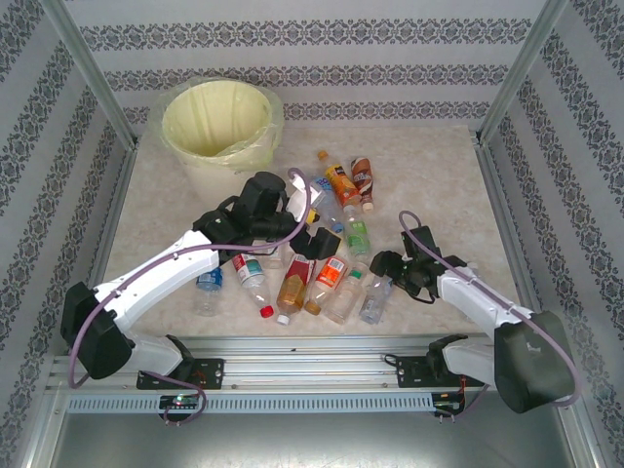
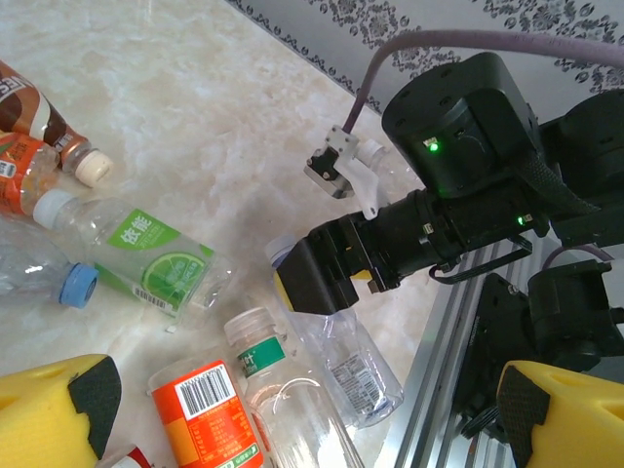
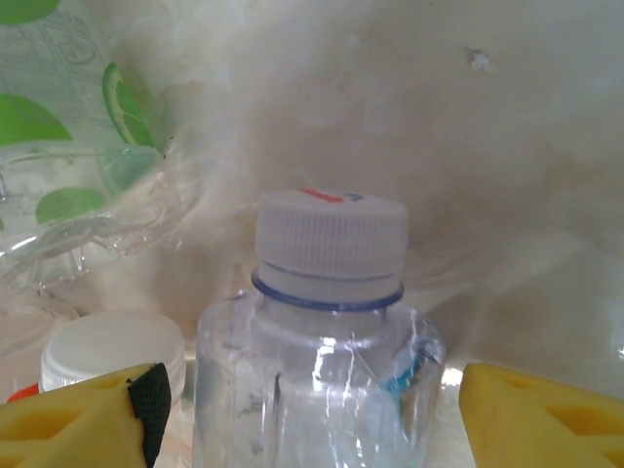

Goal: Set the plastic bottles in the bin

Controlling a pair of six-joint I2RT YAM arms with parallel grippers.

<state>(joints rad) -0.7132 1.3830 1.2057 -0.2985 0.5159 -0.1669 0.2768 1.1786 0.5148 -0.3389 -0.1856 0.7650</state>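
The bin [image 1: 214, 119], a white bucket with a pale yellow liner, stands at the far left of the table. Several plastic bottles [image 1: 331, 275] lie in a heap at the table's middle. My right gripper [image 3: 312, 429] straddles the neck end of a clear white-capped bottle [image 3: 327, 322], its yellow fingers [image 3: 541, 414] standing a little off each side. From above, this gripper [image 1: 386, 263] sits over that bottle [image 1: 375, 298]. My left gripper [image 2: 312, 429] hangs wide open above an orange-labelled bottle [image 2: 205, 409] and holds nothing; seen from above it [image 1: 317, 239] is over the heap.
A lime-labelled bottle [image 2: 146, 258] and brown and orange bottles [image 1: 351, 180] lie farther back. More bottles [image 1: 252, 278] rest near the front rail [image 1: 312, 341]. Patterned walls close in the table on three sides. The two grippers are close together.
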